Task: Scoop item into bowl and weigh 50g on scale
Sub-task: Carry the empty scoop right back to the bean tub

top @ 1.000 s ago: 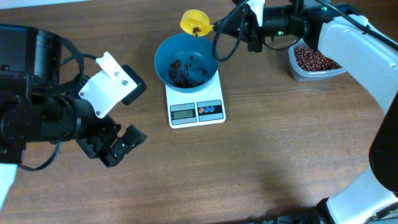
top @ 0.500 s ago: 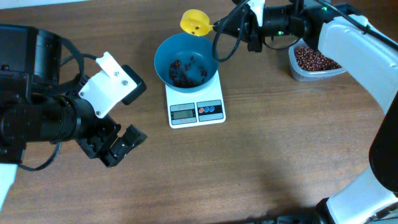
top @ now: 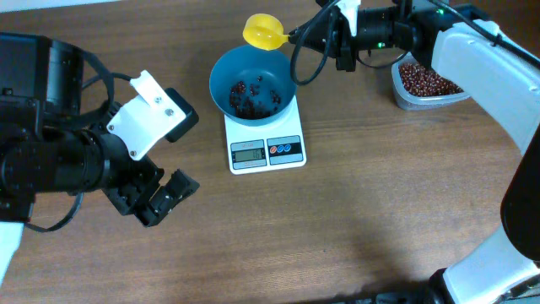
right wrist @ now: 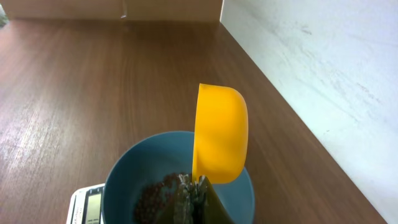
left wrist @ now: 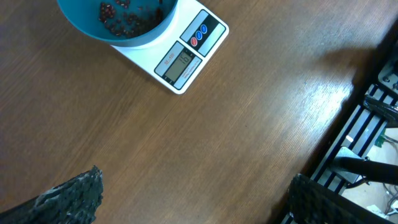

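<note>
The teal bowl [top: 226,78] stands on the white scale [top: 267,150] and holds a loose heap of red-brown beans [top: 253,97]. My right gripper [top: 299,35] is shut on the handle of a yellow scoop [top: 263,31], which hangs tipped on its side over the bowl's far rim. In the right wrist view the scoop [right wrist: 219,134] shows its outer back above the bowl [right wrist: 118,180], just past the gripper [right wrist: 196,186]. My left gripper [top: 164,198] stands open over bare wood, left of the scale. The left wrist view shows the bowl [left wrist: 149,37] and the scale [left wrist: 186,59].
A clear tub [top: 405,100] filled with more beans [top: 426,80] sits at the back right, under my right arm. The table's right edge and a dark metal frame [left wrist: 367,124] show in the left wrist view. A pale wall [right wrist: 323,74] runs behind the table.
The scoop has rolled a little further over at the bowl's far rim. The few beans seen at its mouth a second ago no longer show. The left arm has not moved.
</note>
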